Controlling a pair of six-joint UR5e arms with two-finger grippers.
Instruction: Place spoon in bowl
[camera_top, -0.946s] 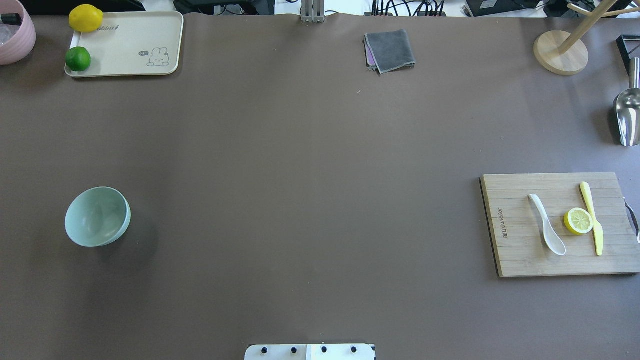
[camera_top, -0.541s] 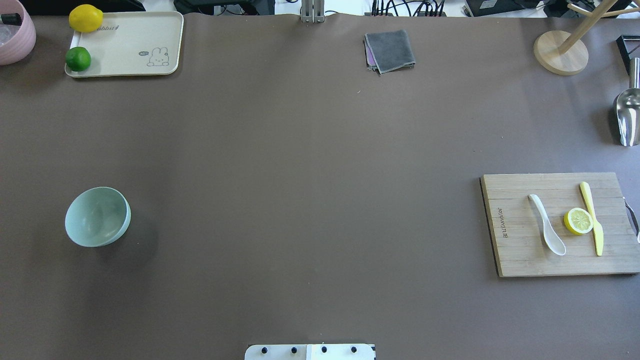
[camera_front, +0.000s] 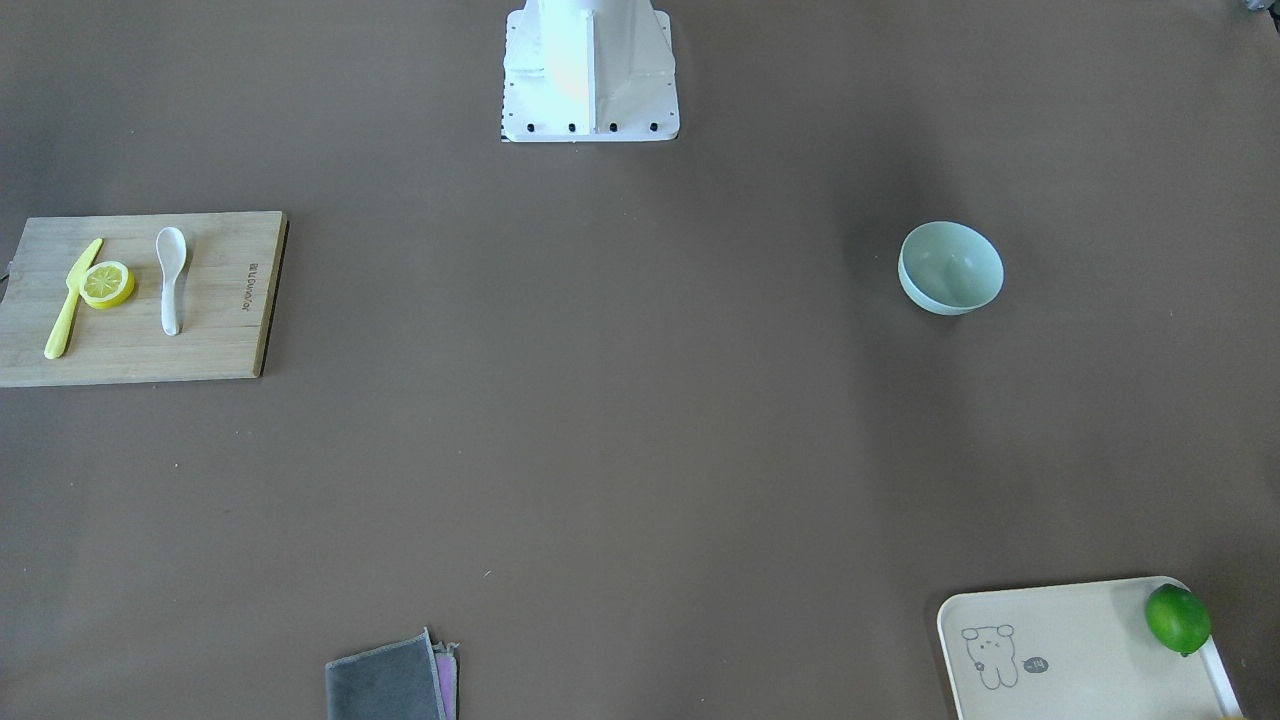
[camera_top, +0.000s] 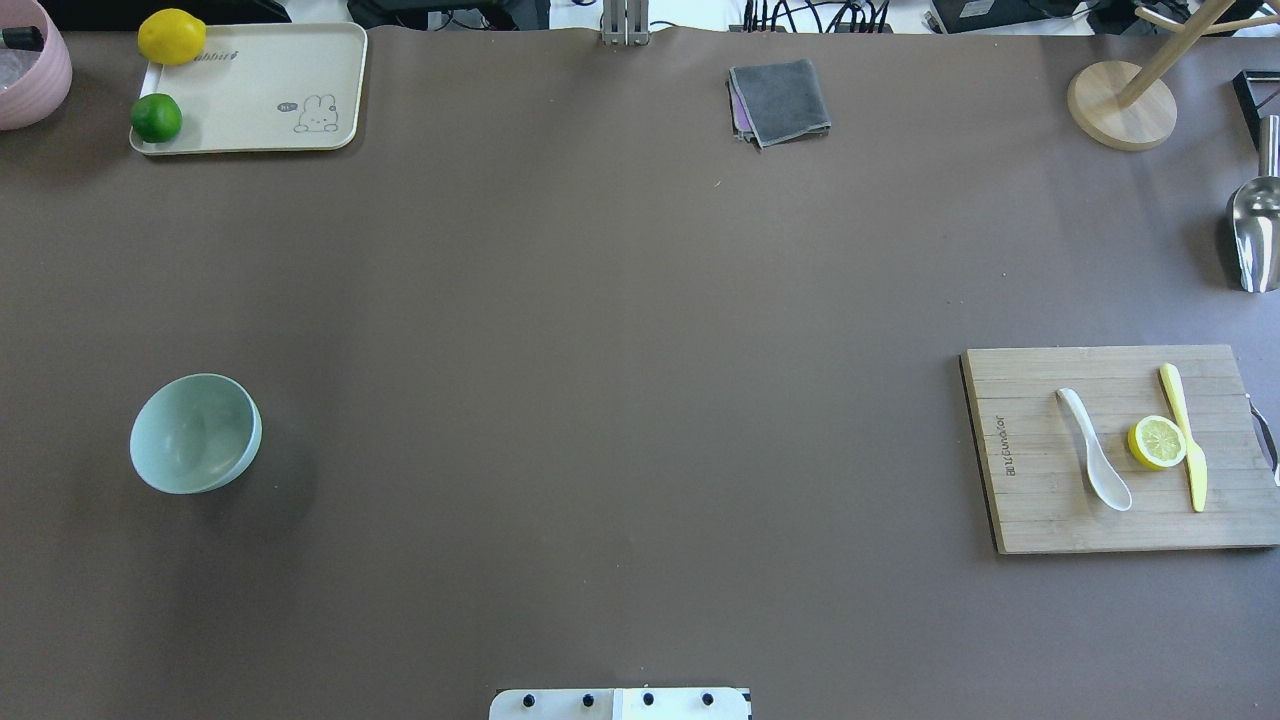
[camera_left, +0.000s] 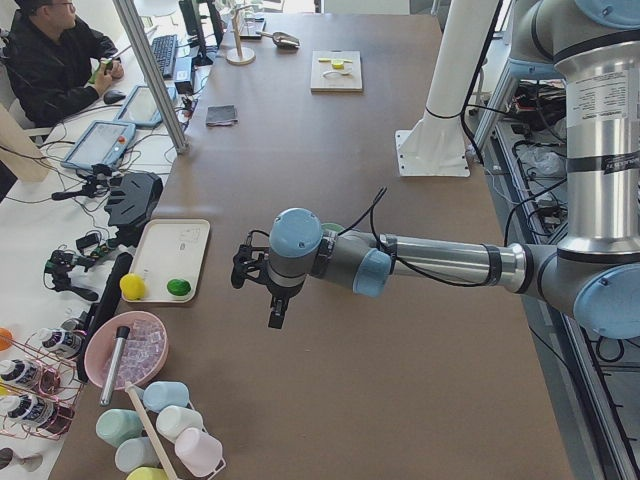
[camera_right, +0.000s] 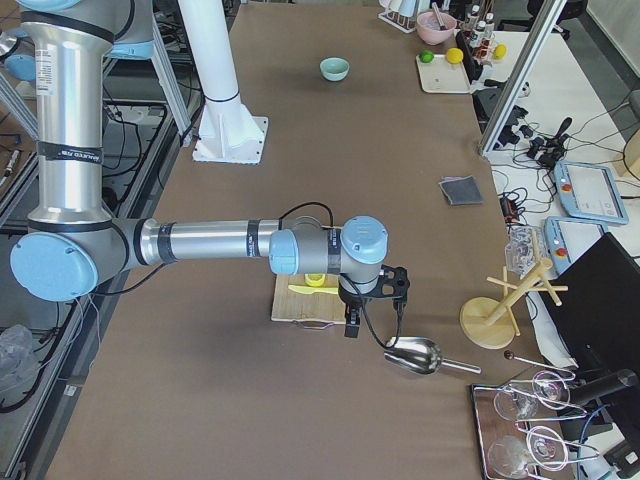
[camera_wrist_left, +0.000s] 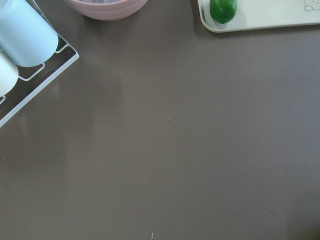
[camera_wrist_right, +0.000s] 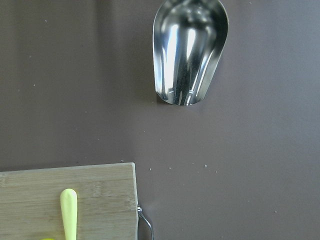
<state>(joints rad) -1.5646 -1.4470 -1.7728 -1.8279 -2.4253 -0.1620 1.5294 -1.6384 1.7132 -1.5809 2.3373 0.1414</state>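
Right gripper (camera_right: 350, 322) hangs over table (camera_top: 600, 350), just off board (camera_top: 1040, 520) end; scoop (camera_right: 412, 354) just beyond it. On board: spoon (camera_top: 1093, 448), lemon slice (camera_top: 1157, 442), knife (camera_top: 1184, 436), slice between. Bowl (camera_top: 193, 433) well apart, near left gripper (camera_left: 275, 310); tray (camera_top: 250, 100) holding lime (camera_top: 156, 117) beyond that.

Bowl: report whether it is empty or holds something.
Empty. The bowl shows only its bare mint-green inside, and the spoon lies apart from it on the cutting board.
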